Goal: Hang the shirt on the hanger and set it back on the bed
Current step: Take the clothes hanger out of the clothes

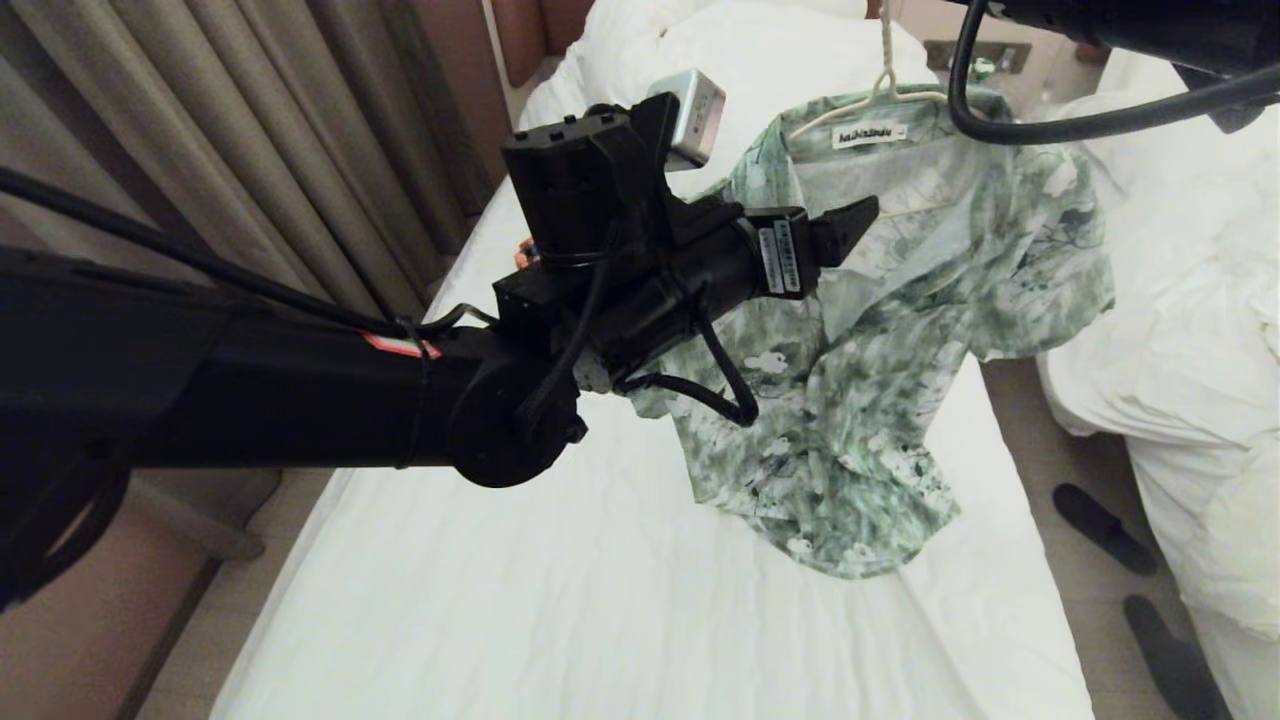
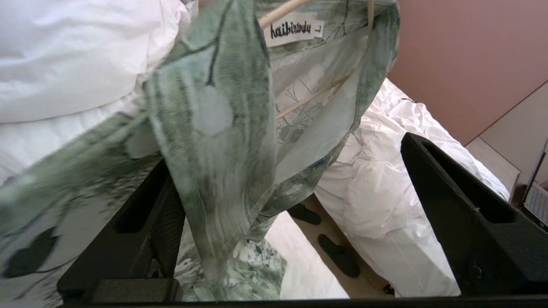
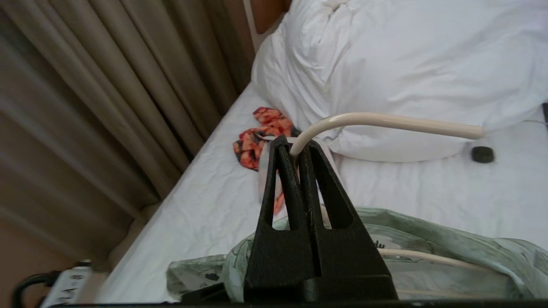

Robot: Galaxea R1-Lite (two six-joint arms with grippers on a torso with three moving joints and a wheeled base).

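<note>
Shirt (image 1: 900,300) already on hanger (image 1: 885,85), upper right of head view; right hand (image 3: 295,147) pinches hook, left hand (image 2: 282,205) spread beside it. Left: lay it on bed (image 1: 600,600).

Green-and-white floral shirt (image 1: 900,330), cream hanger (image 3: 385,122), white bed (image 1: 600,600)

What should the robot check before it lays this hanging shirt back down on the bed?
1. Right gripper shut on the hanger hook: ok.
2. Hanger inside the shirt collar: ok.
3. Left gripper open, fingers either side of a shirt fold: ok.
4. Both shoulders seated on the hanger: cannot tell.
5. Bare sheet on the bed under the shirt: ok.
6. Shirt hem already resting on the sheet: ok.
</note>
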